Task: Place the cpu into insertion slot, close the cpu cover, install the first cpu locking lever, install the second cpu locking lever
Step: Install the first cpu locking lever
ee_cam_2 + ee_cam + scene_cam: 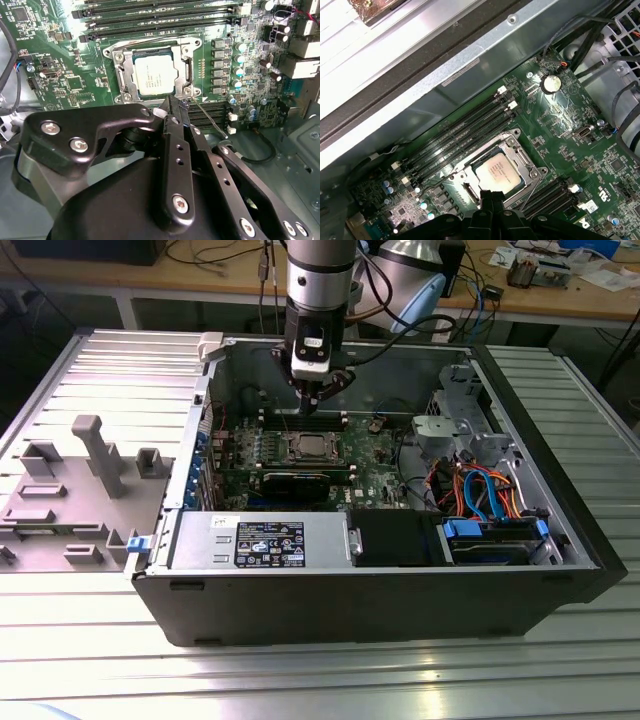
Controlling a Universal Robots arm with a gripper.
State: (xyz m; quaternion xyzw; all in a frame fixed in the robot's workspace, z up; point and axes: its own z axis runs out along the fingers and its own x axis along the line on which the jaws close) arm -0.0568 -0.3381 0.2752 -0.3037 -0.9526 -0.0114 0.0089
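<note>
Dull silver cpu [154, 75] inside shiny cpu cover [125, 75] frame; fingers [175, 131] together just beside.

We log a ribbed metal table [300, 685] carrying an open computer case [350, 605] and, beside it, a grey fixture plate [80, 505].

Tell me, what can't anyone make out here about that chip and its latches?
1. The insertion slot: in both wrist views its pin grid lies hidden under the cpu and cpu cover.
2. The cover's near edge: in the first wrist view the gripper blocks it.
3. The locking lever: in the second wrist view, where it meets the gripper, contact cannot be judged; in the exterior view it is too small to judge.
</note>
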